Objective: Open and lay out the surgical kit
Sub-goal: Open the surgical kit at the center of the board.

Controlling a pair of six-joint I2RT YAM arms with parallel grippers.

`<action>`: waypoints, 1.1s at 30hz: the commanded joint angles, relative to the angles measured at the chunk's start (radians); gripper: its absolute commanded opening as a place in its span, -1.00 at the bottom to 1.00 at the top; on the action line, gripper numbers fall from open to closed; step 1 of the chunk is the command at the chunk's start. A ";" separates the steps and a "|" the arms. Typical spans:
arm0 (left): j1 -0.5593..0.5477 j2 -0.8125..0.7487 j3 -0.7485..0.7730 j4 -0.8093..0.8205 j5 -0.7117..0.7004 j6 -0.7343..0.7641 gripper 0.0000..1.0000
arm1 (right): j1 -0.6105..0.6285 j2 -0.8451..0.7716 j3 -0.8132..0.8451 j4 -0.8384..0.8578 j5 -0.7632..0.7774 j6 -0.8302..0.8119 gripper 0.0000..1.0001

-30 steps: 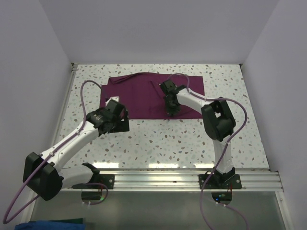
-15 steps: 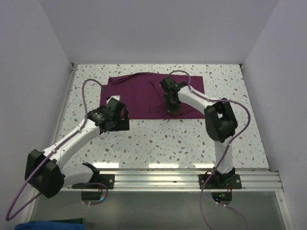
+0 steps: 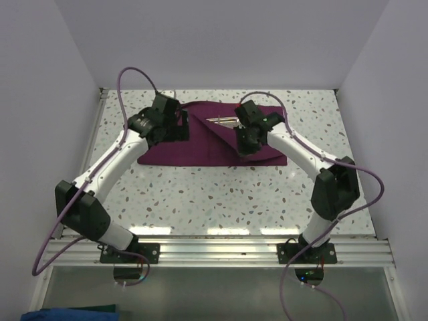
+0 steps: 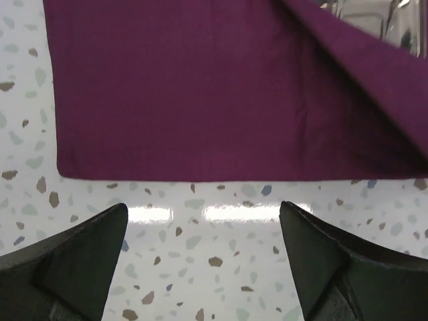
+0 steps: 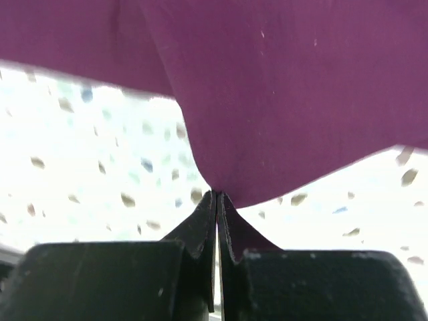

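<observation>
Right wrist view: I had the right gripper (image 5: 217,195) pinching the cloth wrap (image 5: 281,100); left gripper (image 4: 202,221) spread, empty. Steel tray (image 4: 364,17) partly exposed at upper right; I judged layout pending.

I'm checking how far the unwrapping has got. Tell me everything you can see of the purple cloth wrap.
The cloth wrap is dark purple-maroon fabric, roughly rectangular, lying on the speckled table toward its far side. Its left part lies flat. A flap is turned along a diagonal crease, uncovering shiny metal at the far edge. The right gripper is shut on a pinched-up point of the fabric. The left gripper is open above the fabric, not touching it.
</observation>
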 commanded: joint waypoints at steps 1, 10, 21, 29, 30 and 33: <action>0.031 0.072 0.157 0.015 0.020 0.049 0.99 | 0.043 -0.146 -0.122 -0.094 -0.125 0.004 -1.00; 0.085 0.245 0.392 -0.012 0.031 0.051 0.99 | 0.207 -0.834 -0.585 -0.544 -0.226 0.240 -1.00; 0.086 0.258 0.343 -0.019 0.059 0.003 0.99 | 0.210 -1.151 -0.701 -0.661 -0.207 0.389 0.97; 0.100 0.297 0.272 0.033 0.025 0.063 0.99 | 0.209 -0.797 -0.431 -0.524 -0.018 0.248 0.97; 0.114 0.316 0.280 0.044 0.031 0.068 0.99 | 0.209 -0.774 -0.412 -0.513 -0.013 0.240 0.97; 0.147 0.411 0.338 0.083 0.071 0.080 0.98 | 0.209 -0.710 -0.357 -0.495 0.013 0.236 0.97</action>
